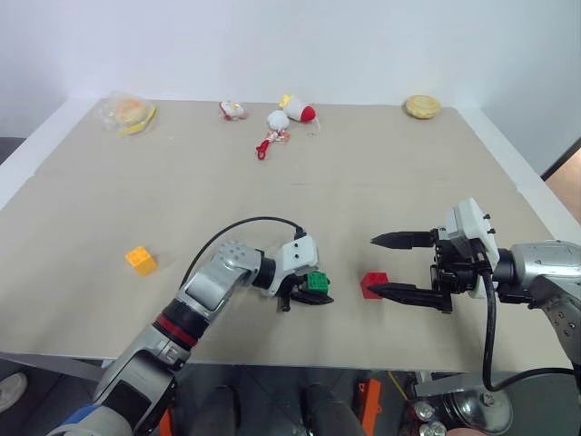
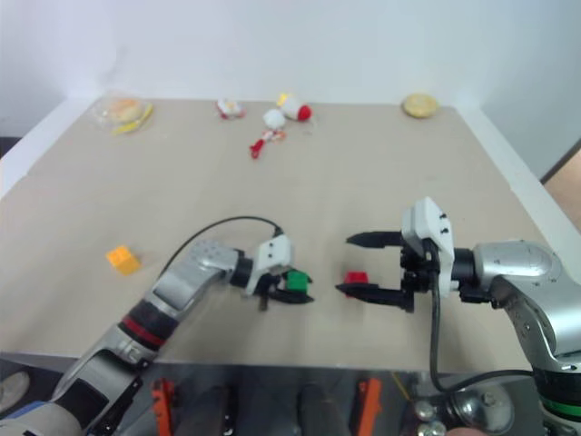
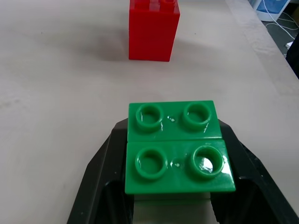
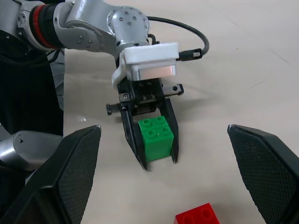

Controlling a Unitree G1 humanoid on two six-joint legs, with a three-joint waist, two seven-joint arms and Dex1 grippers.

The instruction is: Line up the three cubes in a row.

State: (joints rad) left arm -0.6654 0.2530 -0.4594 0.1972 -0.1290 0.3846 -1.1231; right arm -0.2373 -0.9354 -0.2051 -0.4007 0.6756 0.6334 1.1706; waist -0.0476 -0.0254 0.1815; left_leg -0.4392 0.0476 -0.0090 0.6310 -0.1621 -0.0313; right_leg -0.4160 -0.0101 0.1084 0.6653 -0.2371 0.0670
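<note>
- The left end effector [image 1: 313, 289] is clamped on the green cube [image 1: 317, 281], studs up, low over the counter [image 1: 363, 200].
- The red cube [image 1: 373, 284] rests on the counter just beside the green cube, on its right, apart from it.
- The right end effector [image 1: 390, 266] hangs with fingers spread wide, gripping nothing; its lower fingertip [image 1: 379, 290] is well above the table.
- The yellow-orange cube [image 1: 141, 260] sits well apart to the left of the green cube.

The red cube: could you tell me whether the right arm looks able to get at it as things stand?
Probably yes. The right gripper is open, and the red cube sits well below its fingertips on bare table; the green cube, held by the left gripper, stands clear.
</note>
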